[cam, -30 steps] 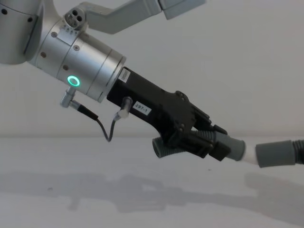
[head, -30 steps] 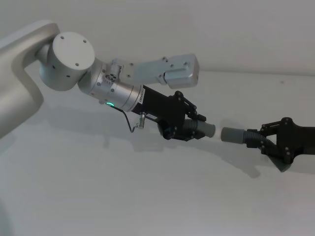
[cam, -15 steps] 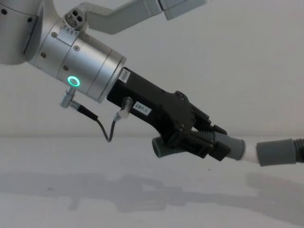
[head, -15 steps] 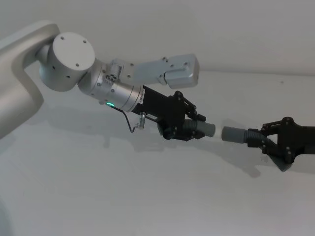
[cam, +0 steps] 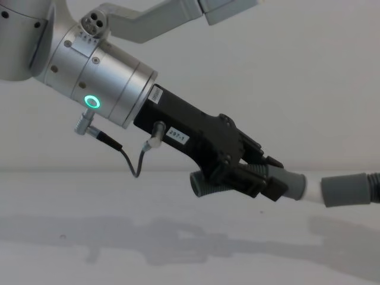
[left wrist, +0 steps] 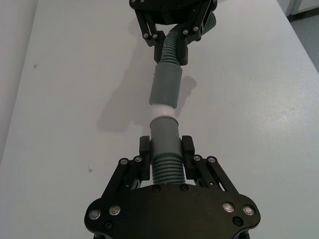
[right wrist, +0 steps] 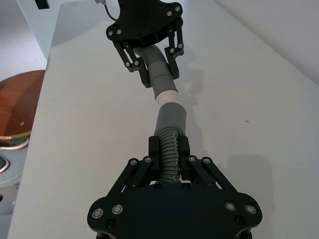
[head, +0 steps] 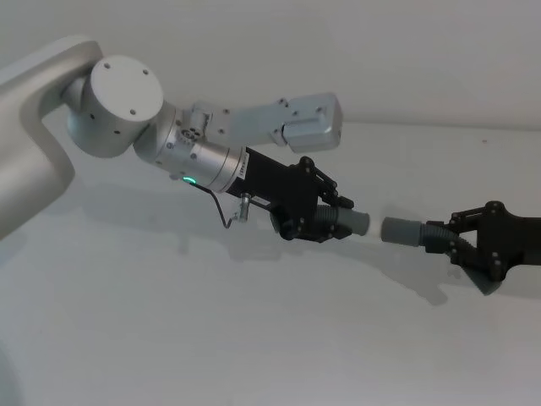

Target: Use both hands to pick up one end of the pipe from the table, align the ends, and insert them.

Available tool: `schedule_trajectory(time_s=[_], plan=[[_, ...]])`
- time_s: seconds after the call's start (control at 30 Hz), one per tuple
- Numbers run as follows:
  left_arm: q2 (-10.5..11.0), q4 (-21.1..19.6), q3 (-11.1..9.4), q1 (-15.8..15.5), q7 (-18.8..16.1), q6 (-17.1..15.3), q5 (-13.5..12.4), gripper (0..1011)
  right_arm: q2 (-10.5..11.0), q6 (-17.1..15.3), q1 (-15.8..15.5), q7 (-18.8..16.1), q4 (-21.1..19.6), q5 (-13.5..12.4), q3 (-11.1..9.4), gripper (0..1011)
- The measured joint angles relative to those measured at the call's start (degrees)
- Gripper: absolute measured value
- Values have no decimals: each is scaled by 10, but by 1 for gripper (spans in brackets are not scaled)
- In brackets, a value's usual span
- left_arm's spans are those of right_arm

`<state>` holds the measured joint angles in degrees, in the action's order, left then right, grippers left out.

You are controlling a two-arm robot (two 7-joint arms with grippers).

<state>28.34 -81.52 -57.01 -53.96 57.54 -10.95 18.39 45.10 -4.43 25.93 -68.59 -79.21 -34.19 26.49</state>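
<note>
Both pipe pieces hang above the white table [head: 211, 338], end to end in one line. My left gripper [head: 334, 222] is shut on the ribbed part of the gently curved piece [left wrist: 164, 134], whose white tip [left wrist: 162, 110] points at the other piece. My right gripper [head: 452, 237] is shut on the ribbed part of the elbow piece [right wrist: 171, 119]. The elbow's grey mouth [left wrist: 167, 84] meets the white tip [cam: 312, 193]; a short band of white still shows between the two grey sleeves. How deep the tip sits in the mouth is hidden.
The left arm's silver wrist with its green ring light [cam: 91, 101] slopes down from the upper left. A brown round surface [right wrist: 20, 99] lies beyond the table's edge. Open tabletop lies below both grippers.
Almost nothing: the right gripper and its elbow piece have drifted a hair to the right. The left gripper holds still.
</note>
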Motion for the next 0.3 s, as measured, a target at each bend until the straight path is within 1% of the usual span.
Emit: schedule_trajectory(time_s=[0.3], plan=[[0,0,0,0,0,0,0,364,0,0,0,0,0,0,0,212]])
